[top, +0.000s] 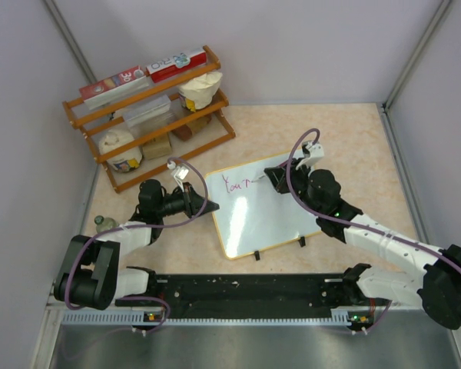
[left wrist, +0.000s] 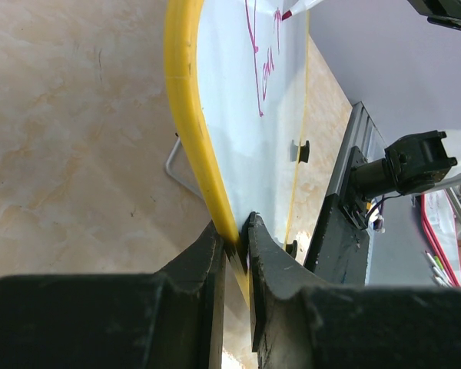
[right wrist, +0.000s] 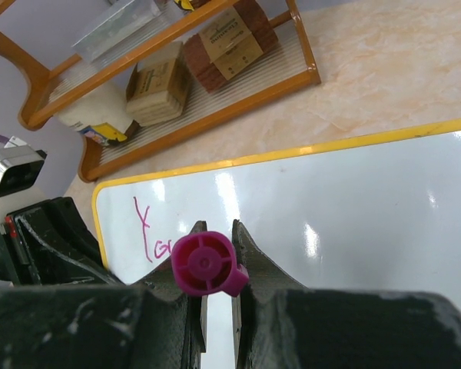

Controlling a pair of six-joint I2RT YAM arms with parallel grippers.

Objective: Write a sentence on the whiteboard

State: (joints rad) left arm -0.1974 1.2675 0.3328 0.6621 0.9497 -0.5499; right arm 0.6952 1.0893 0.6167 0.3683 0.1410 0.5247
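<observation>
Yellow-rimmed whiteboard (top: 261,211) edge tight in left end effector (left wrist: 242,238); magenta marker (right wrist: 205,264) tight in right end effector (right wrist: 219,227) above the board.

Yellow-rimmed whiteboard (top: 265,219) stands tilted on the table (pink writing begun)

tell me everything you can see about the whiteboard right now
The whiteboard is a flat, glossy white rectangle with rounded corners and a thin yellow rim, set askew on the table. Two small black clips sit on its near edge. Magenta writing starts near its far-left corner. The fingers of the left gripper pinch its left rim; the marker in the right gripper touches its surface.
</observation>
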